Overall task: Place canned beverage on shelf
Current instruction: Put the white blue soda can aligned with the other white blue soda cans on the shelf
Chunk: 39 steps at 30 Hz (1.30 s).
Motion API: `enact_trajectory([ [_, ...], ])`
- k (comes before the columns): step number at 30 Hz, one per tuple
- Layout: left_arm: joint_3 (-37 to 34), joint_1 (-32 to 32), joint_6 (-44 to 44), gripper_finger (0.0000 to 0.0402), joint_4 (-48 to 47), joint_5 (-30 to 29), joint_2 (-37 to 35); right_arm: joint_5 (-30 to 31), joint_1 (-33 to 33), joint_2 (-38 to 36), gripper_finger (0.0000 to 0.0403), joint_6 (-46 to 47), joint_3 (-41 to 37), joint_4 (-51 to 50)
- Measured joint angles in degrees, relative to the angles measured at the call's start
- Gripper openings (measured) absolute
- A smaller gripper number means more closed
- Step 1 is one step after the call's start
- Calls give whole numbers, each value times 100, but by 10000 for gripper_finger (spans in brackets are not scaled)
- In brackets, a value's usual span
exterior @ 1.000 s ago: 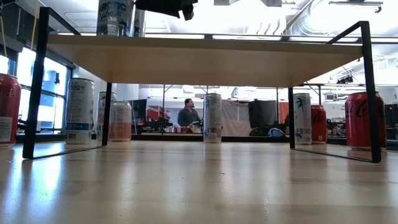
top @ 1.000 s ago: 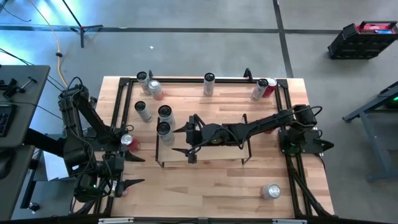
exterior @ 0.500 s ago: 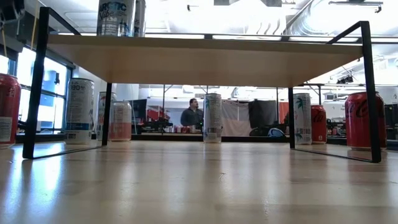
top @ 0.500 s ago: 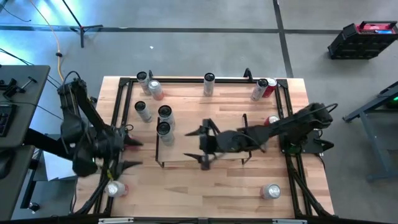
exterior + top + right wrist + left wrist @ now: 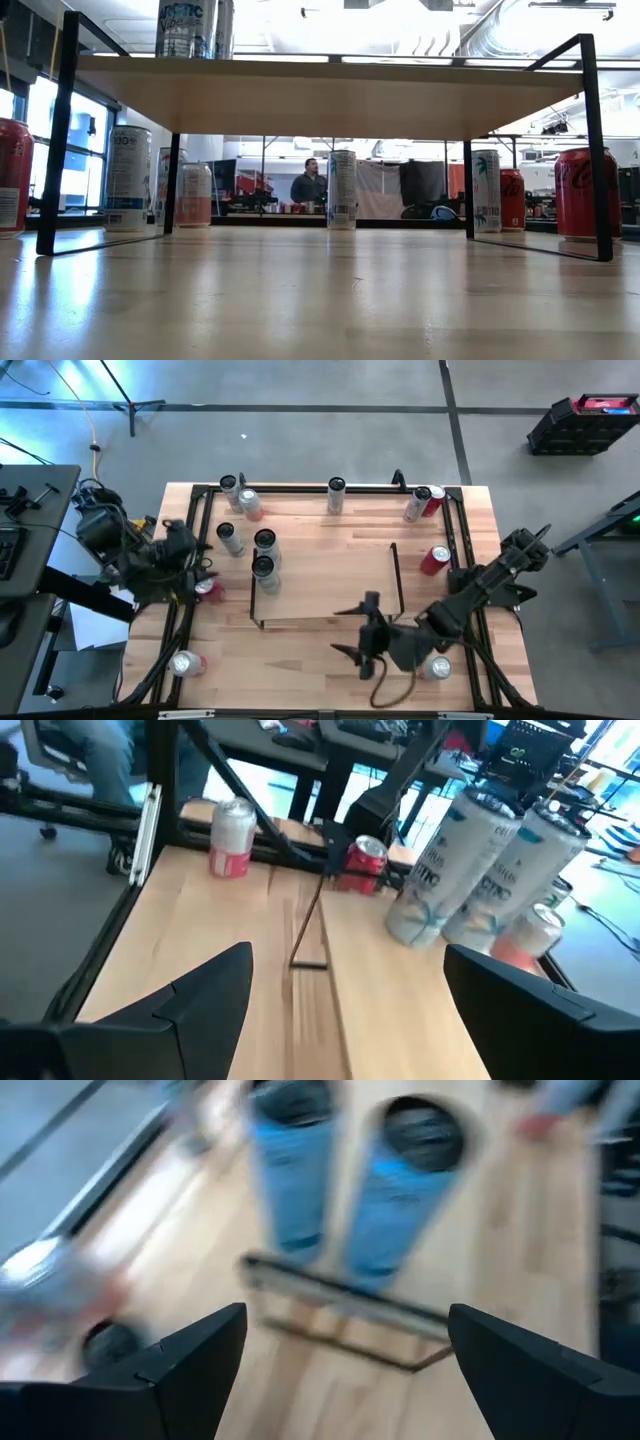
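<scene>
Right gripper (image 5: 362, 645) is hanging jaws apart, empty, just off the shelf's (image 5: 325, 585) near edge. Left gripper (image 5: 200, 565) is also gaping, empty, off the shelf's left end beside a red can (image 5: 208, 589). Two tall cans (image 5: 264, 556) are standing upright on the shelf's left end.

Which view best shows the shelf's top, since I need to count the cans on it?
The high view: it looks straight down on the low light-wood shelf with black wire end frames, showing two tall cans at its left end. The low view shows only its underside and the cans' bases; the wrist views show partial, tilted glimpses.
</scene>
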Motion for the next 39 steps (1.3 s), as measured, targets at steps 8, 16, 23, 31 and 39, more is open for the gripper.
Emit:
enact_trajectory([
  [8,57,661,179,335,-6,555,-39,1350,842,-2,314,1103,0,-1581],
  [16,63,2305,1604,335,0,828,-57,1411,1116,-2,314,2768,0,-2906],
  [23,63,3904,3140,335,-6,1520,-44,1409,1277,-2,314,3122,0,-3106],
  [31,-451,5614,4234,335,-10,1857,-6,1614,1279,-2,314,3259,0,-3106],
  [39,-1171,6986,5580,335,343,2418,-56,2607,1512,-376,314,3313,0,-3109],
])
